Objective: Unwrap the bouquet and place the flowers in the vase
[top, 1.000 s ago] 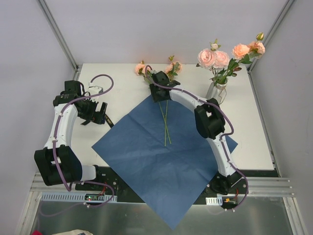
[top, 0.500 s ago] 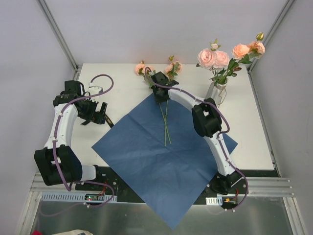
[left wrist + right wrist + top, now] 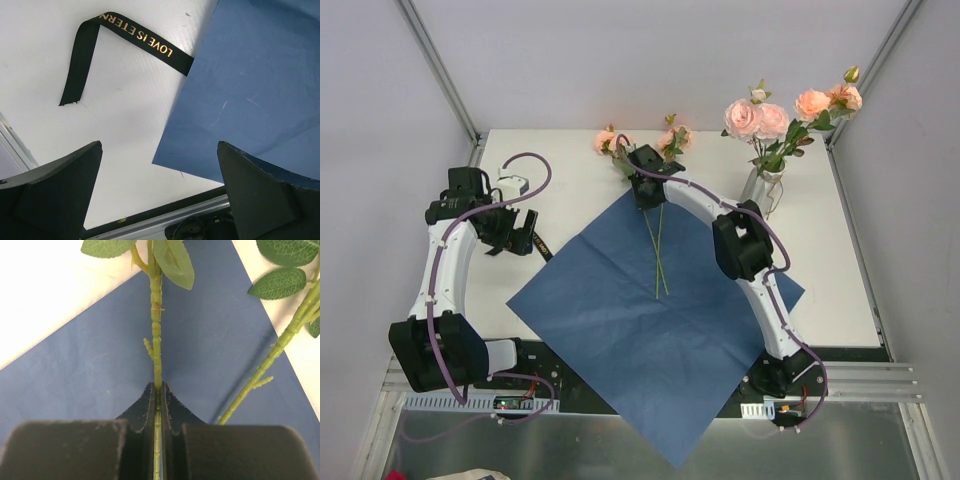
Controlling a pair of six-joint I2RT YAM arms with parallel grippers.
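Right claw (image 3: 158,389) clamping thin rose stem (image 3: 156,320); risk: stem swivelling in pinch, leaves snagging neighbouring stem (image 3: 274,352). Left claw (image 3: 159,150) gaping.

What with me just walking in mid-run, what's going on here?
The right gripper is shut on one rose stem lying on the unfolded blue paper; a second stem lies beside it. Other roses stand in the vase at the far right. The left gripper hangs open by the paper's left corner, near the black ribbon.
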